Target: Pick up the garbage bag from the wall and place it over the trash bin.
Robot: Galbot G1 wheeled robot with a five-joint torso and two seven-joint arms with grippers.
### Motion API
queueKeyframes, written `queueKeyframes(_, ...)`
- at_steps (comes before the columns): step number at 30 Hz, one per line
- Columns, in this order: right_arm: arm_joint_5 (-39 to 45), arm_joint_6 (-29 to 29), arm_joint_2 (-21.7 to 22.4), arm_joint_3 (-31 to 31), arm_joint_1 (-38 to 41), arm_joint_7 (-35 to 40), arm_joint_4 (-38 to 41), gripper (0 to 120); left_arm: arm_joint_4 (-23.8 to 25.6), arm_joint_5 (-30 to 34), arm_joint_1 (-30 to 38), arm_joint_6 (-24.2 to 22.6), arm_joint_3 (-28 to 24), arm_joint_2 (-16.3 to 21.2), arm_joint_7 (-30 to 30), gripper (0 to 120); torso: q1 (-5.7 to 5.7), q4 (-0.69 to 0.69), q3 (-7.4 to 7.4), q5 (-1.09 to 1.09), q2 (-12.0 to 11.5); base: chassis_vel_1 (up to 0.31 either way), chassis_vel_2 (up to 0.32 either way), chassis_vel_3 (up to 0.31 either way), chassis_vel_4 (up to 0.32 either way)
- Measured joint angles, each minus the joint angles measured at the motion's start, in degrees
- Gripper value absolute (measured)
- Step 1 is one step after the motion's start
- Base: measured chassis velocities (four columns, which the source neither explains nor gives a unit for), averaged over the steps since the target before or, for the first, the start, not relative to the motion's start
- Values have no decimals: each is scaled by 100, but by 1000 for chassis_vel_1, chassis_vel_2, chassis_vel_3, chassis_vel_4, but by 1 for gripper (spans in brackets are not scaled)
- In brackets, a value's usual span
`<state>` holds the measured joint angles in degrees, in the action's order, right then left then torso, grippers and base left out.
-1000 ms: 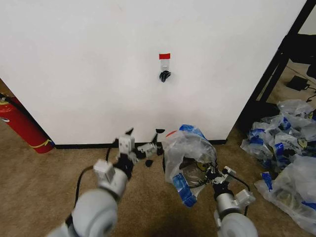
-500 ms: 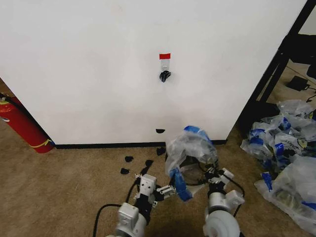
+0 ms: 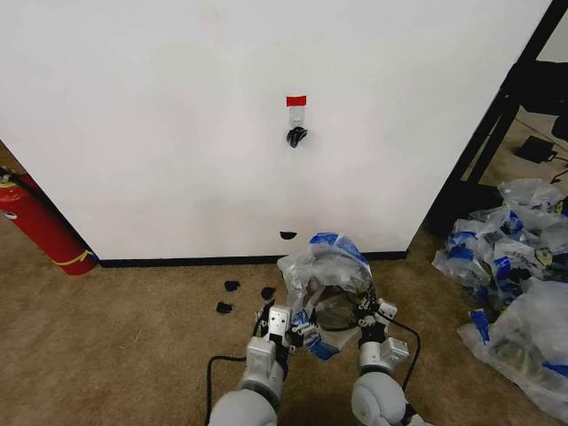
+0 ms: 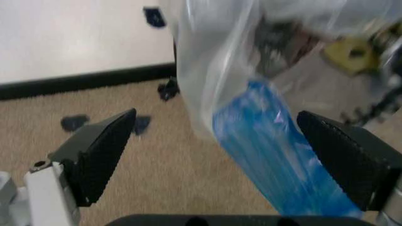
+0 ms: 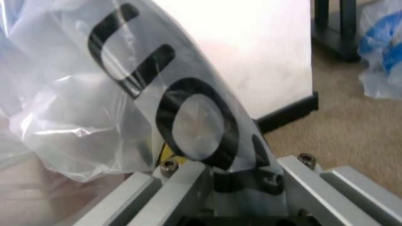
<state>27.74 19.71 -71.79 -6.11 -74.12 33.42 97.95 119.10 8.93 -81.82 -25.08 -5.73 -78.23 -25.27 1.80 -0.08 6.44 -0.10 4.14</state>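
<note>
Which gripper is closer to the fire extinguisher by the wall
Left. The left gripper sits at the garbage bag's near side; the right gripper is farther from the fire extinguisher, across the bag.

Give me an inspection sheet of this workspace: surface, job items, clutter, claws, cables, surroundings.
Surface: brown carpet, small dark scraps on it near the baseboard.
Job items: garbage bag off the wall, draped over the trash bin; hook under red tape holds a small black item.
Clutter: heap of clear-and-blue bags at right.
Claws: left claw open around the bag's blue edge; right claw shut on the bag's far side.
Cables: black cable along the left arm; another by the right arm.
Surroundings: red fire extinguisher at left, black frame at right.
</note>
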Motion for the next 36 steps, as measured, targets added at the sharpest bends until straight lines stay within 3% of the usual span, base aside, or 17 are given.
queueKeyframes(9, -373, 167, 18, -48, 12, -69, -14, 0, -133, -65, -19, 33, -49, -263, -252, 100, 0, -2, 0, 13, 0, 0, 0, 0, 0)
queueKeyframes(17, -460, 197, 107, -94, -6, -80, 74, 0, -140, -23, -16, -32, -52, -257, -290, 72, 0, 0, 0, 5, 0, 0, 0, 0, 0)
queueKeyframes(20, -402, 283, 156, -87, -6, -223, 92, 0, -124, 170, 213, -189, -189, 52, -137, 59, 0, 2, -1, -28, 0, 0, 0, 0, 0)
queueKeyframes(22, -381, 323, 158, -81, -10, -268, 93, 0, -97, 287, 314, -255, -178, 218, -65, 54, 0, 0, 0, -24, 0, 0, 0, 0, 0)
queueKeyframes(24, -353, 352, 154, -67, -26, -320, 93, 0, 5, 508, 511, -324, -113, 456, -35, 59, 0, 0, -1, -10, 0, 0, 0, 0, 0)
queueKeyframes(26, -337, 369, 150, -65, -62, -340, 105, 0, 131, 919, 691, -448, -67, 824, -33, 65, 0, 1, 0, -12, 0, 0, 0, 0, 0)
queueKeyframes(31, -322, 370, 159, -109, -93, -343, 154, 0, 329, 1235, 774, -516, 33, 1221, -40, 49, 0, -1, 0, -5, 0, 0, 0, 0, 0)
queueKeyframes(35, -325, 365, 155, -145, -98, -338, 174, 0, 534, 1338, 678, -576, 110, 1355, -32, 30, 0, 0, -1, -2, 0, 0, 0, 0, 0)
queueKeyframes(36, -325, 365, 155, -145, -98, -338, 174, 0, 534, 1338, 678, -576, 110, 1355, -32, 30, 0, 0, -1, -2, 0, 0, 0, 0, 0)
